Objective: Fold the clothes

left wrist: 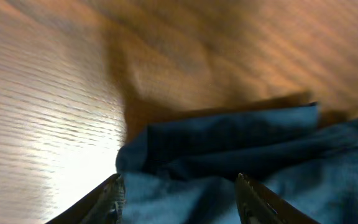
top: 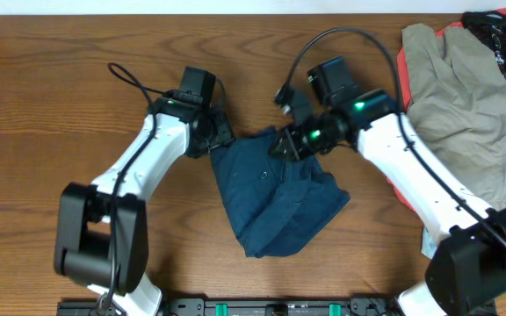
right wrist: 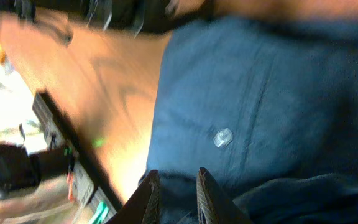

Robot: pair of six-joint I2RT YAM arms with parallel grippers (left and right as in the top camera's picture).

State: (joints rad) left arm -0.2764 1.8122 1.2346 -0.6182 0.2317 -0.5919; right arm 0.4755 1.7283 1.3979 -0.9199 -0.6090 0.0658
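the right pincer (right wrist: 174, 177) stood narrow, its two fingers close together over blue cloth; whether a layer was nipped between them i could not tell. it sat at the far edge of the navy garment (top: 279, 197), just past a small pale button (right wrist: 222, 137). the left pincer (left wrist: 182, 186) was wide, its fingers straddling the garment's far left corner, with cloth lying between them but nothing clamped. the garment itself lay rumpled in the middle of the bench (top: 60, 53), running from the two pincers down toward the near edge, its lower part bunched and partly doubled over. the other clothes were heaped at the far right corner: a khaki garment (top: 464, 96) on top of a red-orange garment (top: 404, 66), and a black garment (top: 499, 35) behind them, well apart from the work.

the step in hand looked to be taking the far edge at both corners for a fold. to do it well, i judged the left fingers should close on the corner's top layers only, right at the hem. both grips should be equally firm and level before any lift, and the cloth drawn taut between them so the crease ran straight. the bunched near end would want flattening first, or the fold would trap wrinkles.
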